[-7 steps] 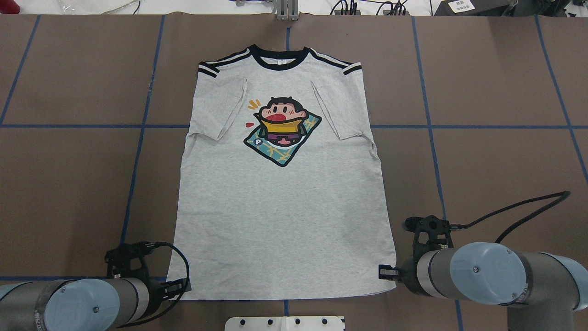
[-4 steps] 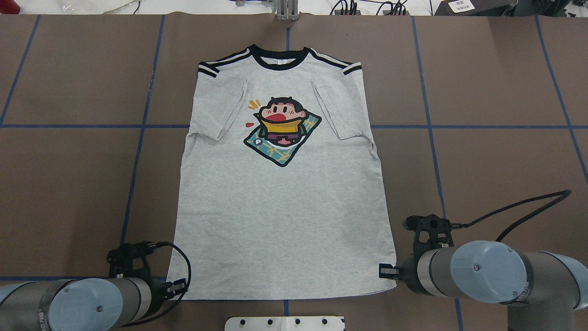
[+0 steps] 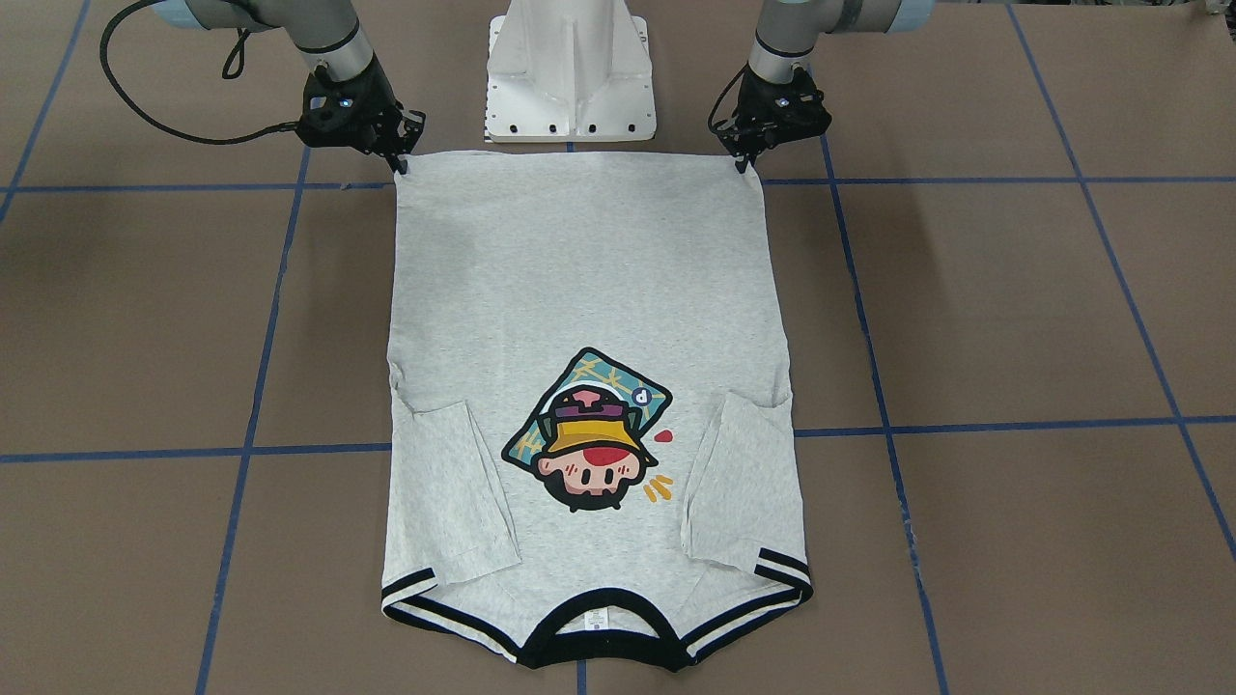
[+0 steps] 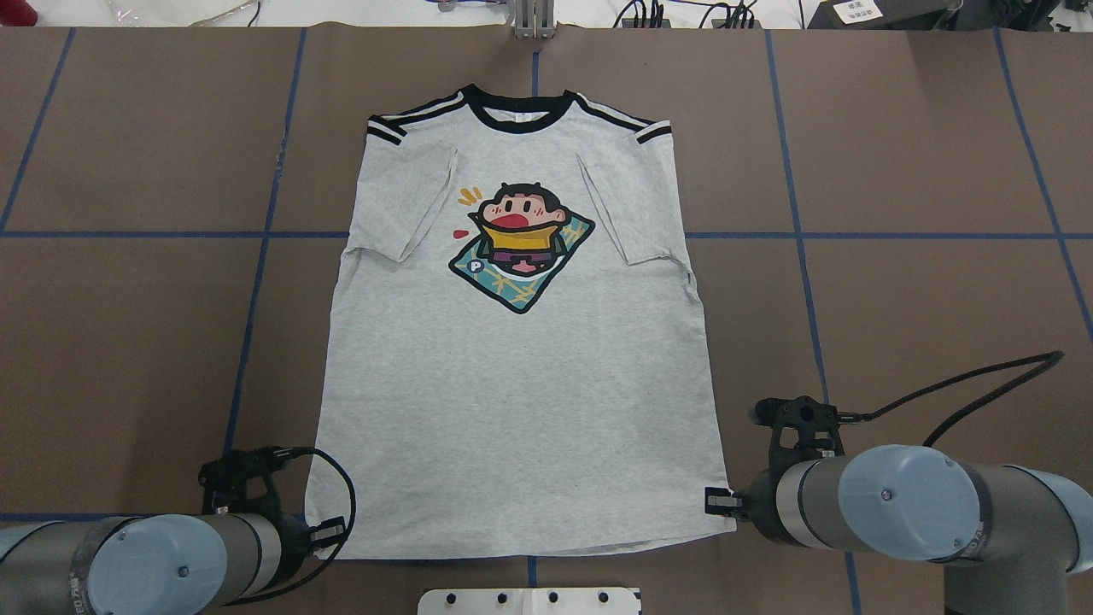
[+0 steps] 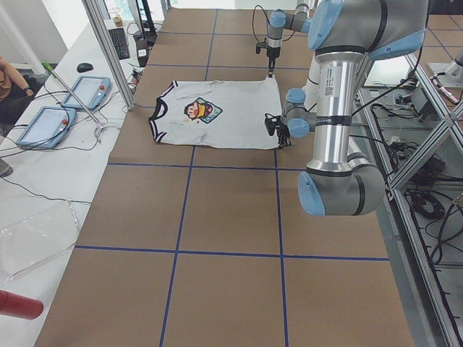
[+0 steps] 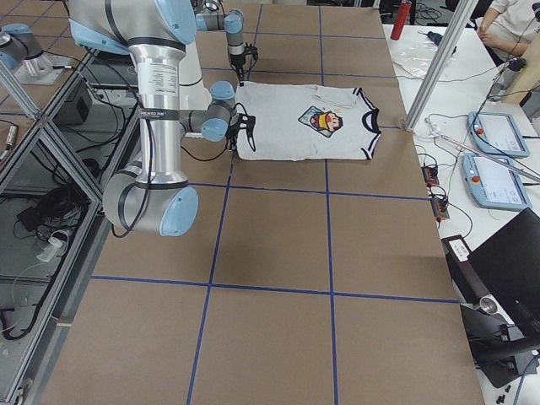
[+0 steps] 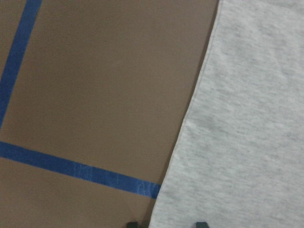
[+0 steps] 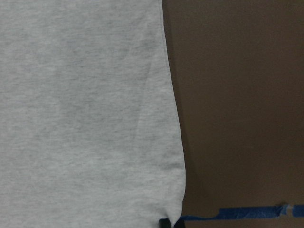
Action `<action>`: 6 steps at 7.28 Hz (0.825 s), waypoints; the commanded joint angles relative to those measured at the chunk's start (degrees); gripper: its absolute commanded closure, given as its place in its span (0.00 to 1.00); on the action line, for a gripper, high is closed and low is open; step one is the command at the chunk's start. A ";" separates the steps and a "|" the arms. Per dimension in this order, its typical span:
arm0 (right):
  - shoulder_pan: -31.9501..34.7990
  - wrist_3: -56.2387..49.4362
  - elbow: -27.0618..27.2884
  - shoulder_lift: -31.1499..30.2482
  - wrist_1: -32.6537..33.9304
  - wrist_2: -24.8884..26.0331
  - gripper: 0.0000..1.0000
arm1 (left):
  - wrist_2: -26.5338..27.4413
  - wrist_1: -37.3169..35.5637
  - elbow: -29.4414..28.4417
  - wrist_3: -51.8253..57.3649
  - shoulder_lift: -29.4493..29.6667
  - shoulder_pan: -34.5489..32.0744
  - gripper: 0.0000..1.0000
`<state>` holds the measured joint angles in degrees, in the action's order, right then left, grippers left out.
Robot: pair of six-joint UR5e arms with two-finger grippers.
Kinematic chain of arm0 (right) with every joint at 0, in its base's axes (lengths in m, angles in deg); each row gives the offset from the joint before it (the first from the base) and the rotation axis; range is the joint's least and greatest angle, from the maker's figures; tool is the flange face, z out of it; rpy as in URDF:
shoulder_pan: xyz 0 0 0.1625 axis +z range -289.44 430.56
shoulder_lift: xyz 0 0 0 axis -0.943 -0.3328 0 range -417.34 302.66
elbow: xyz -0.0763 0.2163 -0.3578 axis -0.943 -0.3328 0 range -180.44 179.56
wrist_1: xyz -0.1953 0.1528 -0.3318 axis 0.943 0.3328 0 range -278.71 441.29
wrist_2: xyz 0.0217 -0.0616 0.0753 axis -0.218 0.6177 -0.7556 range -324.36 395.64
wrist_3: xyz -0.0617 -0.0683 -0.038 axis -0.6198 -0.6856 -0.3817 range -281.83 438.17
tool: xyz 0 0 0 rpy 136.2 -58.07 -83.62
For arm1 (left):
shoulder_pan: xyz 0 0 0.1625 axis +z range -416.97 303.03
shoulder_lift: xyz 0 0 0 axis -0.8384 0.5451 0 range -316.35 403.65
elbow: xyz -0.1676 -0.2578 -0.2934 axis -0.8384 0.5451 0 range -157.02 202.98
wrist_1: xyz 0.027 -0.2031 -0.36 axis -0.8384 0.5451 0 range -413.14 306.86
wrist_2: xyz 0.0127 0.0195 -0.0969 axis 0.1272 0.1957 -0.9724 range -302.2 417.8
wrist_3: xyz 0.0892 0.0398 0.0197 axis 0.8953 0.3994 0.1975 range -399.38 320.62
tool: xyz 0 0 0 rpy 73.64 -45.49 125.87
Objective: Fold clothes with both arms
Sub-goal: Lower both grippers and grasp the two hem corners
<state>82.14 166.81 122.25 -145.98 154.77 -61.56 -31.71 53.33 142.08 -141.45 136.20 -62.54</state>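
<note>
The grey T-shirt [image 4: 521, 384] lies flat, print up, on the brown table, with its black collar far from me and both sleeves folded inward. My left gripper [image 4: 329, 536] sits at the near-left hem corner and is closing on it. In the front view it is on the right [image 3: 742, 164]. My right gripper [image 4: 716, 504] sits at the near-right hem corner and looks shut on it. In the front view it is on the left [image 3: 399, 164]. The left wrist view shows the shirt's side edge [image 7: 247, 118] and the right wrist view shows the hem corner [image 8: 80, 104].
The white pedestal base [image 3: 570, 68] stands just behind the hem, between the arms. Blue tape lines [image 4: 256, 282] cross the brown table. Benches with tablets [image 5: 87, 90] and operators flank the table's far side.
The shirt has shifted slightly to the left and its near hem now sits a little skewed. The left gripper has moved slightly at the corner. The right arm has hardly moved.
</note>
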 commanded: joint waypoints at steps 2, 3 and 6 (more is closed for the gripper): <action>0.55 -0.05 0.00 -0.13 0.00 -0.71 1.00 | -0.13 -0.03 0.79 -0.06 0.08 -0.23 0.99; 1.68 -0.05 0.17 -0.13 0.00 -2.10 1.00 | -0.22 -0.12 1.92 -0.06 0.09 -0.32 1.00; 5.03 -0.14 3.59 -3.02 -0.17 -7.03 1.00 | -0.22 -6.86 7.19 -0.06 1.92 -0.14 1.00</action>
<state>86.53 166.69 124.09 -147.79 154.64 -67.03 -31.93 49.65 146.85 -141.51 137.07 -62.75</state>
